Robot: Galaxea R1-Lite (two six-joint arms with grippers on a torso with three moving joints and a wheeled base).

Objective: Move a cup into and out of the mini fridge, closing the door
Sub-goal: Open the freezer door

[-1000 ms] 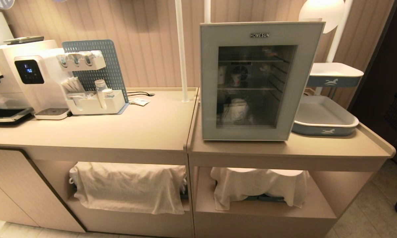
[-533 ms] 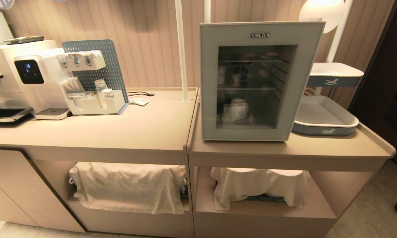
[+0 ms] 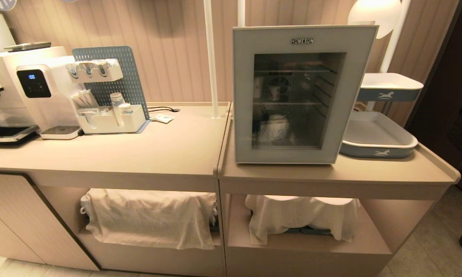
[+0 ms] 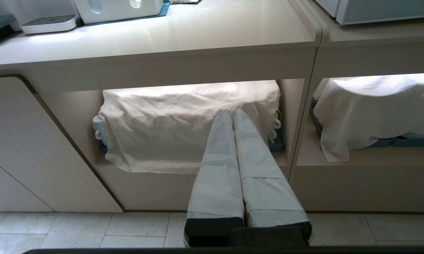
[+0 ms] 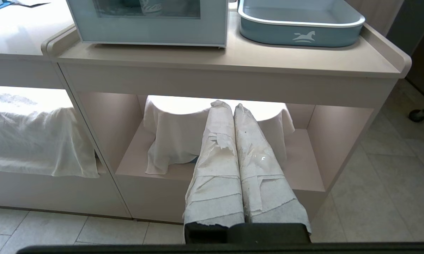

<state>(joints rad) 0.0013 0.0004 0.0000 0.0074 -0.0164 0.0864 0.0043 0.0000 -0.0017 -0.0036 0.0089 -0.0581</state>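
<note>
Cup [image 3: 276, 130], or what looks like it through the dark glass, stands on the lower level inside the mini fridge [image 3: 302, 94]; the tint makes its print hard to read. The door [image 3: 242, 96] is closed flat against the fridge front, which sits on the right-hand table [image 3: 369, 173] just beside a blue-grey tray [image 3: 377, 148]. Neither arm shows from the head camera. The left gripper [image 4: 232, 113] hangs low in front of the cloth-covered shelf [image 4: 183, 127] under the left table, its paper-wrapped jaws pressed together on nothing. The right gripper [image 5: 225, 105] hangs before the draped shelf under the fridge, jaws likewise pressed together and empty.
</note>
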